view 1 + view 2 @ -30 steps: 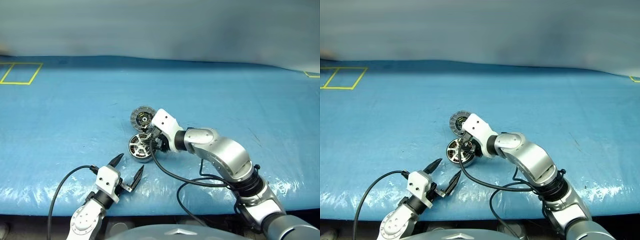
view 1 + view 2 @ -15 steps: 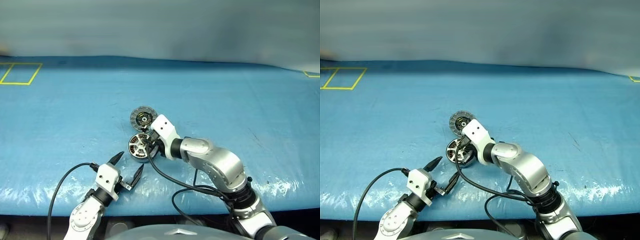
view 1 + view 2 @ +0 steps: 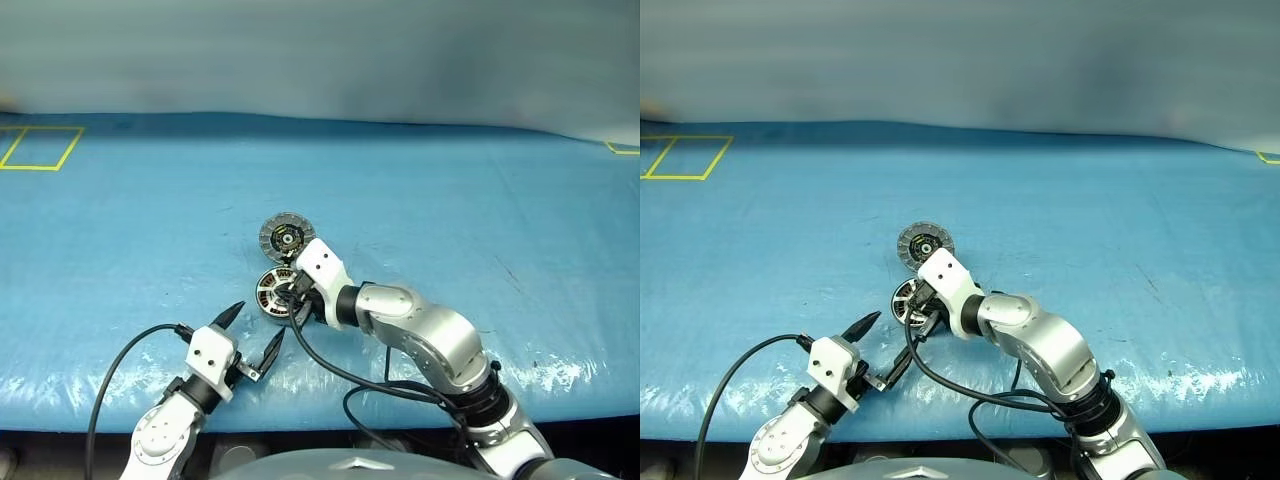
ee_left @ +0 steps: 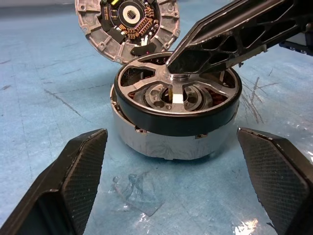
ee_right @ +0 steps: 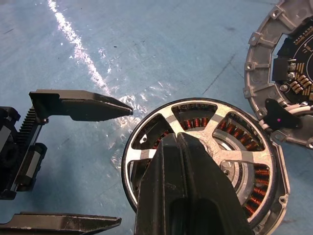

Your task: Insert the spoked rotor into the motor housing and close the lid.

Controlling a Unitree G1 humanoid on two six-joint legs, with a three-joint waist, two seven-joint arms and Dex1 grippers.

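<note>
On my left, the left gripper (image 3: 250, 333) hovered low over the blue table cover (image 3: 470, 200) with its two black fingers (image 4: 80, 169) spread wide and nothing between them, aimed at the motor parts just ahead of it. Through its wrist camera I saw the motor housing (image 4: 171, 143) sitting on the cover between and beyond those open fingers, a silver cup with copper windings showing inside. The spoked rotor (image 4: 146, 113) rested on top of the housing, its dark ring tilted and slid a little to one side rather than seated flush, so the housing's silver wall showed below it. Moving right, the right gripper (image 5: 182, 147) reached in from the robot's right with its fingers pressed together, the tips set on the rotor's silver hub; I could not tell from my views whether they pinched anything there. The lid (image 3: 286, 236) lay flat on the cover just behind the housing, near its far rim, with its dark-centred face and small copper contacts turned up.
</note>
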